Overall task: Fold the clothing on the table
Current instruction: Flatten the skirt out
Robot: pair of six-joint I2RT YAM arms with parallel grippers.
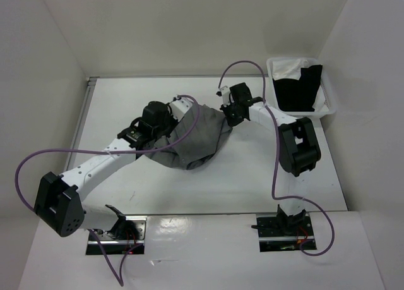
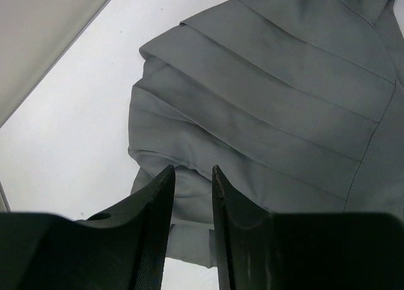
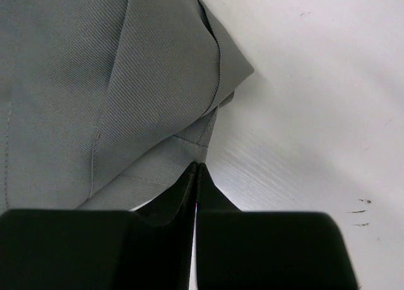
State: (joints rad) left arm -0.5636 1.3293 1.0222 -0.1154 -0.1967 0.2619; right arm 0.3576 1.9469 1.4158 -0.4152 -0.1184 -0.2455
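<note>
The clothing point(image 1: 197, 137) is a grey pleated skirt bunched in the middle of the table point(image 1: 252, 176). My left gripper point(image 1: 169, 116) hovers over its left part. In the left wrist view that gripper point(image 2: 193, 170) is open with a narrow gap, and the pleats point(image 2: 271, 113) lie beyond the tips with nothing pinched. My right gripper point(image 1: 228, 116) sits at the skirt's right end. In the right wrist view it point(image 3: 197, 165) is shut, its tips meeting on the hem corner of the clothing point(image 3: 95, 81).
A white basket point(image 1: 327, 107) at the back right holds a black garment point(image 1: 297, 91) and a white one point(image 1: 290, 67). White walls close in the table at the left, back and right. A thin metal rail point(image 1: 82, 122) runs along the left edge.
</note>
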